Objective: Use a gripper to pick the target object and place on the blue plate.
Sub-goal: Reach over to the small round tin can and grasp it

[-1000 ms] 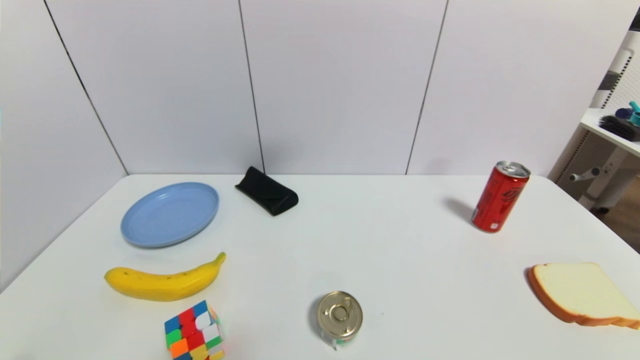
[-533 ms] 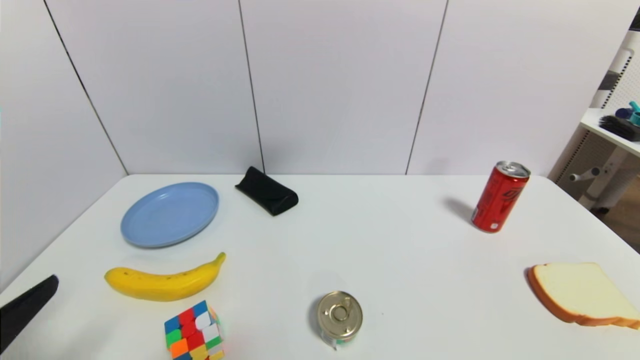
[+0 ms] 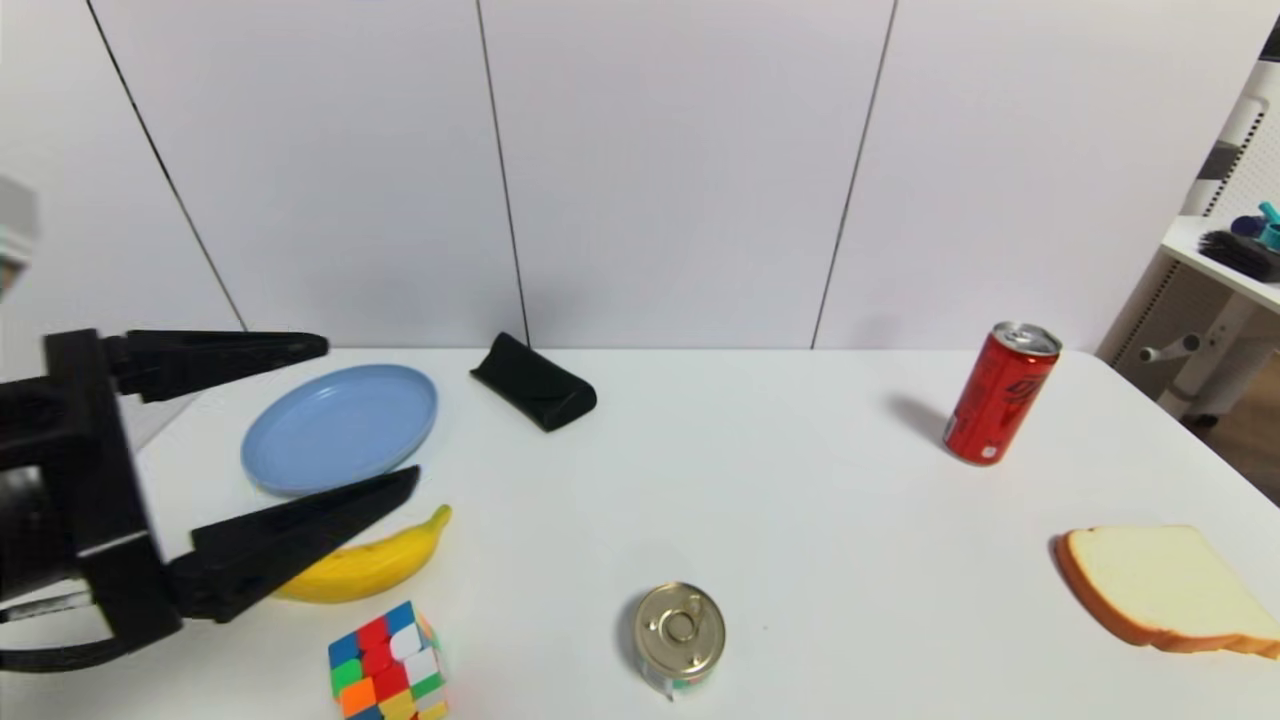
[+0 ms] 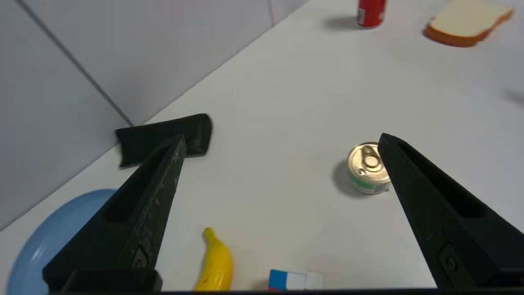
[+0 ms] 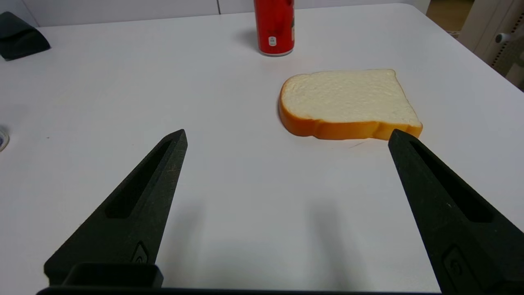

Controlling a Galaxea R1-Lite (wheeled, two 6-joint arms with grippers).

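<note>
left gripper (image 3: 365,412): hovers by plate (image 3: 340,430), 2 jaws spread, empty | tin (image 3: 680,632): upright on surface (image 3: 800,520) | right gripper (image 5: 288,133): near bread (image 5: 348,102), jaws spread

Around the yellow curved banana (image 3: 365,568) lie a multicoloured plastic puzzle cube (image 3: 390,665) in front and a black oblong case (image 3: 535,383) behind, with a red metal drink can (image 3: 1002,393) and a white brown-crusted bread slice (image 3: 1165,588) well to its right.
</note>
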